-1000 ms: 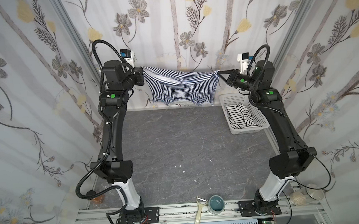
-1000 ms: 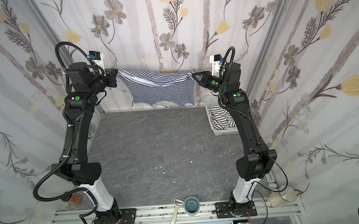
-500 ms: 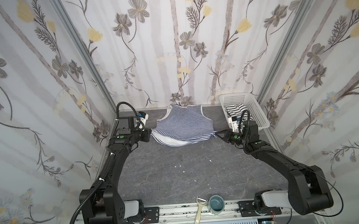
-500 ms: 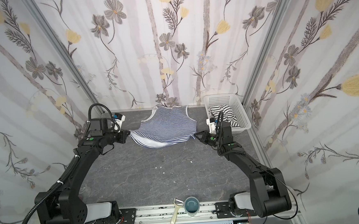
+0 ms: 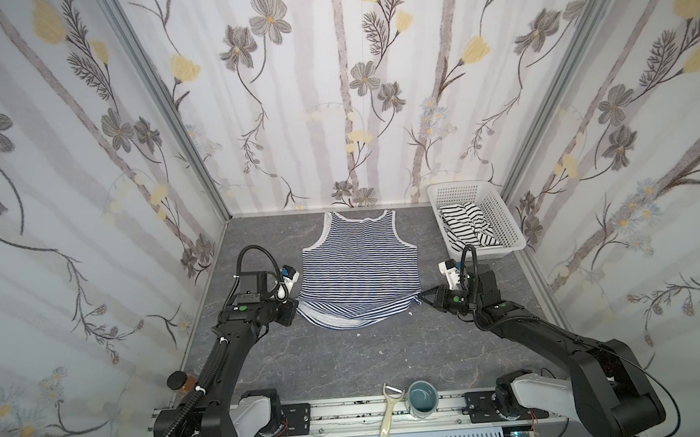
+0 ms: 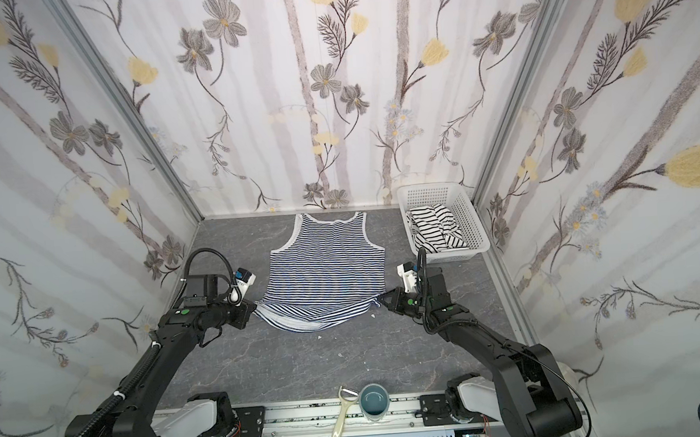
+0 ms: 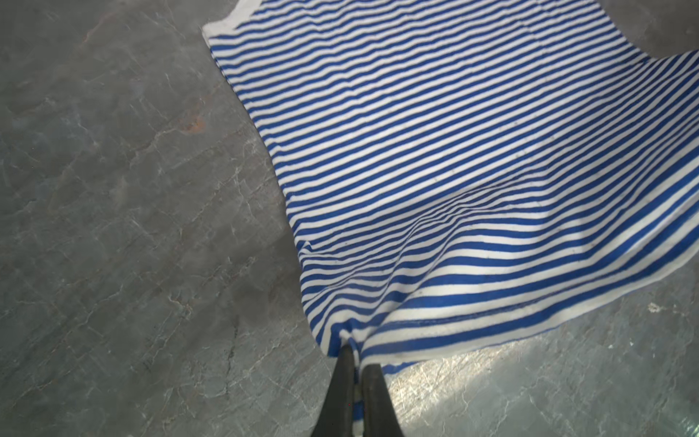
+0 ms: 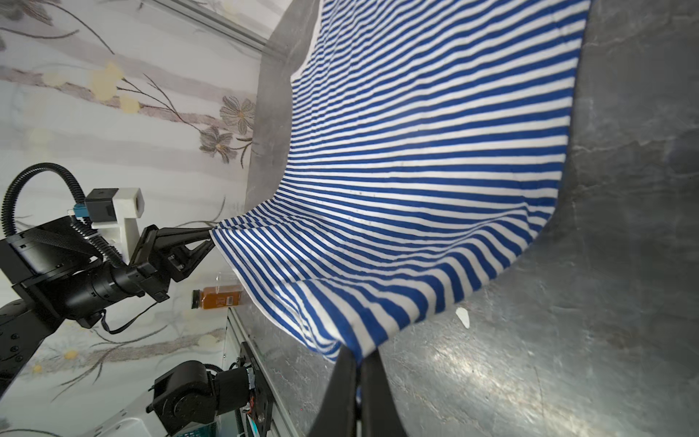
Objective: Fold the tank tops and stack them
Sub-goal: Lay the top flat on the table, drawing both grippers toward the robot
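Overhead, with the far wall as 12 o'clock: grey stone-pattern table (image 5: pixel 348 361) (image 6: pixel 306 355) fills the cell floor.

Navy-striped tank top (image 5: pixel 359 264) (image 6: pixel 328 266) is spread face-flat on the table from centre toward 12 o'clock. Straps point at 12, hem at 6. Both hem corners are raised a little off the surface, and the hem edge sags between them in a shallow curve, seen in both wrist views (image 7: pixel 454 151) (image 8: pixel 416 170).

White perforated basket (image 5: pixel 502 218) (image 6: pixel 467 220) sits in the 2 o'clock corner, apart from the spread top. Black-striped tank top (image 5: pixel 465 225) (image 6: pixel 434 229) lies crumpled inside it.

Left gripper (image 5: pixel 297 310) (image 6: pixel 256 306) (image 7: pixel 355 363) is at the 9 o'clock end of the hem, jaws pinched together on that corner of the navy-striped tank top. The right wrist view shows the same pinch from across the table (image 8: pixel 210 234).

Right gripper (image 5: pixel 422 300) (image 6: pixel 380 300) (image 8: pixel 359 359) is at the 3 o'clock end of the hem, jaws likewise clamped onto the opposite corner.

At 6 o'clock, on the front rail: blue-grey cup (image 5: pixel 422 398) (image 6: pixel 374 401), with a cream peeler (image 5: pixel 389 412) (image 6: pixel 341 415) just beside it on its 9 o'clock side.

Small amber bottle (image 5: pixel 181 381) (image 8: pixel 219 299) stands on the table, in the corner at about 8 o'clock.
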{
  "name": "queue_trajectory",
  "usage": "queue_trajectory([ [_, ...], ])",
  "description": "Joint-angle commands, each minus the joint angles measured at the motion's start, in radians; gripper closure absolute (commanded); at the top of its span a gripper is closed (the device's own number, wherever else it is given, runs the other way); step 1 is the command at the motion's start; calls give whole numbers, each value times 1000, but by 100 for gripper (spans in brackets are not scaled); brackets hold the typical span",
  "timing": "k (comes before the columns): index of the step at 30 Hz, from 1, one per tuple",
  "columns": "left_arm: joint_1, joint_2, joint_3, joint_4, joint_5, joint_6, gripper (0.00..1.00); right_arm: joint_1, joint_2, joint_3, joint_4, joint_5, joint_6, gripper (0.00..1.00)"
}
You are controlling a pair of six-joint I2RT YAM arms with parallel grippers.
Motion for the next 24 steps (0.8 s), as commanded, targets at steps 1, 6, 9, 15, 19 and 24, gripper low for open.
queue_trajectory([
  [1, 1, -1, -27, -36, -28, 82, 100, 24, 3, -8, -50, 55, -35, 100],
  [6, 0, 14, -43, -35, -66, 113, 100, 43, -27, -6, -144, 92, -74, 100],
  [9, 1, 20, -50, -35, -94, 138, 100, 46, -64, 2, -215, 102, -100, 100],
  [15, 2, 42, -62, -34, -105, 164, 100, 75, -114, 12, -369, 174, -147, 100],
  [19, 1, 48, -73, -33, -97, 174, 100, 127, -101, 0, -393, 209, -143, 99],
  [24, -2, 48, -95, -34, -105, 178, 100, 168, -78, -7, -408, 265, -140, 96],
])
